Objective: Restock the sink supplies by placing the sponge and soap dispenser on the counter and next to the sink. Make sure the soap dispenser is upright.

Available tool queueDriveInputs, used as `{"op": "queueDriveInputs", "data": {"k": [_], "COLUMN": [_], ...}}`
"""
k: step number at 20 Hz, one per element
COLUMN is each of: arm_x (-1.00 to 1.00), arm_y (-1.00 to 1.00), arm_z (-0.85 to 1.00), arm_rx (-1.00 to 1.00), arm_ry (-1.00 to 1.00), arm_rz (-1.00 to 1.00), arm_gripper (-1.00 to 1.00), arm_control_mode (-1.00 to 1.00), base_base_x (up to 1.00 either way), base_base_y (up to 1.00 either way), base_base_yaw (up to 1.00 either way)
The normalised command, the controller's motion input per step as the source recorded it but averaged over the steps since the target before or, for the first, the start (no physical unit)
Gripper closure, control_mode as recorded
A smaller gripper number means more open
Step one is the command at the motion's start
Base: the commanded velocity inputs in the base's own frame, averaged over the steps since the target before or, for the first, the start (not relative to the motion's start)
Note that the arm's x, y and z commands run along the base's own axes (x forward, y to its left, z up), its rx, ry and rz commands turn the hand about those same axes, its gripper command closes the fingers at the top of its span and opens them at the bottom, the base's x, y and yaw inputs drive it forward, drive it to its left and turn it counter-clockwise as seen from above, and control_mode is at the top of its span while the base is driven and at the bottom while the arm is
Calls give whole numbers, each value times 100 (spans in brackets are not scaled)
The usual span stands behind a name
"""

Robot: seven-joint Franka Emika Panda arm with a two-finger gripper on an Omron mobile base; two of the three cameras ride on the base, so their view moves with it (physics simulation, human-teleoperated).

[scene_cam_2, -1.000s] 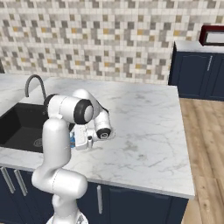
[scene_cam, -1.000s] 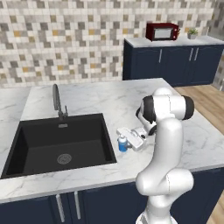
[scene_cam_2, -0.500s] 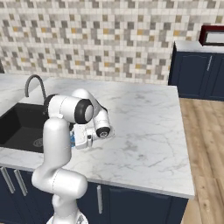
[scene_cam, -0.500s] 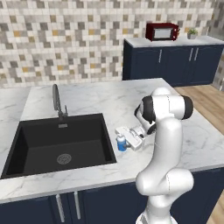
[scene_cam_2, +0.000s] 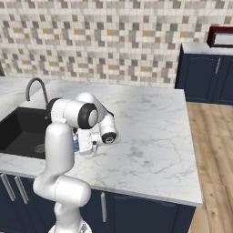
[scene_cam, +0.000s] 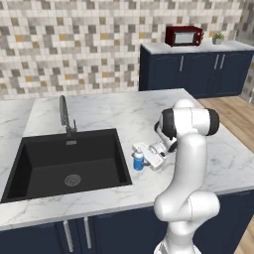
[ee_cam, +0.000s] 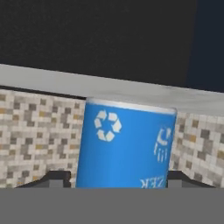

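Two fingers flank the soap dispenser beside the sink; contact seemingly absent, grip unclear.

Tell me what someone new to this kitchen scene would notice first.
The white arm bent low over the marble counter, its gripper around a small blue soap dispenser standing just right of the big black sink. In the hand view the blue bottle with its recycling mark looms between the fingertips.
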Motion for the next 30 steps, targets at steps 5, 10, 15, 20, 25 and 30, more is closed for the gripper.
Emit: {"op": "queueDriveInputs", "data": {"k": [5, 10, 15, 20, 25, 30], "arm_x": [0, 0, -2, -42, -93, -97], "arm_y": [-1, 0, 0, 0, 5, 2], "arm_z": [4, 46, 81, 72, 80, 95], "arm_rx": [1, 0, 0, -2, -11, -18], "arm_ry": [-1, 0, -1, -19, -48, -55], "arm_rz": [0, 0, 0, 0, 0, 0], "arm_gripper": [-100, -100, -100, -100, -100, -100], "arm_control_mode": [-100, -100, -100, -100, -100, -100], "base_base_x": [0, 0, 0, 0, 0, 0], "base_base_y": [0, 0, 0, 0, 0, 0], "base_base_yaw": [0, 0, 0, 0, 0, 0]}}
